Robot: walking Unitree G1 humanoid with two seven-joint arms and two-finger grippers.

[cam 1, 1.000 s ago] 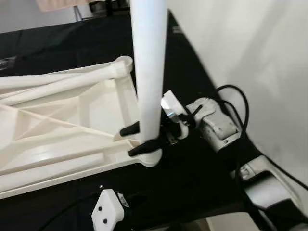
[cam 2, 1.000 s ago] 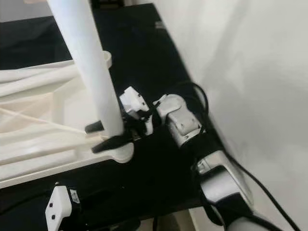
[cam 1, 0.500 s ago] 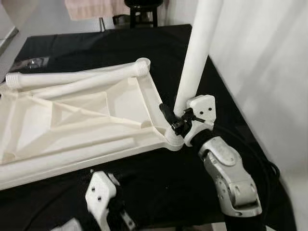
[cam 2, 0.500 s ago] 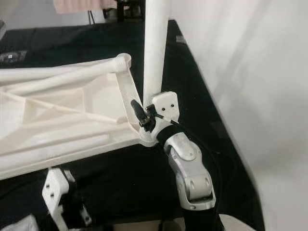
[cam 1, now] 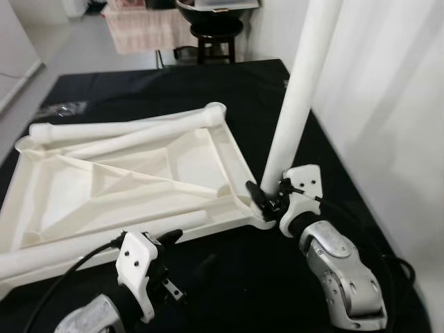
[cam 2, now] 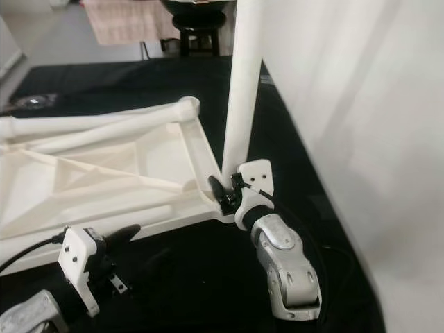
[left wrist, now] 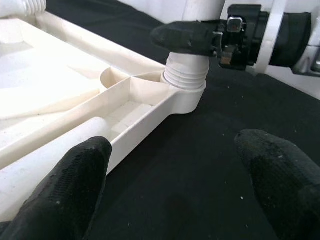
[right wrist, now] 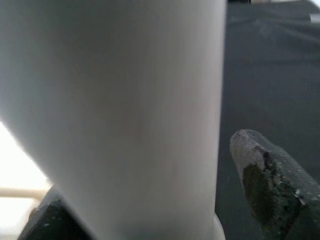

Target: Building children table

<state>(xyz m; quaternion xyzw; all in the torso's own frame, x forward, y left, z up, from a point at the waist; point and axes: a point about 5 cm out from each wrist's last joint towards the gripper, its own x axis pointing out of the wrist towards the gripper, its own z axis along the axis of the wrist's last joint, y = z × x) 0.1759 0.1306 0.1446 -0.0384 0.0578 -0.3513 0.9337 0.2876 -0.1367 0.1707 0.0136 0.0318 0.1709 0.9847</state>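
Right gripper (cam 1: pixel 267 198) open around upright leg (cam 1: pixel 295 114) at its base, threads seated in corner socket (left wrist: pixel 185 92) of upturned tabletop (cam 1: pixel 104 187) on black mat (cam 1: pixel 208 83) | left gripper (cam 1: pixel 170 239) spread wide, empty, near tabletop's front edge | step: screwing leg home | next, likely: twist without tilting; spare legs (cam 1: pixel 125 128) lie on tabletop's far side

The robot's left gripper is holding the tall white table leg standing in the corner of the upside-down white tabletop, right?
Not quite. The right gripper is open around the tall white table leg near its base, seen in the left eye view. The left gripper hovers open nearby. The leg does stand in the corner of the upside-down white tabletop.
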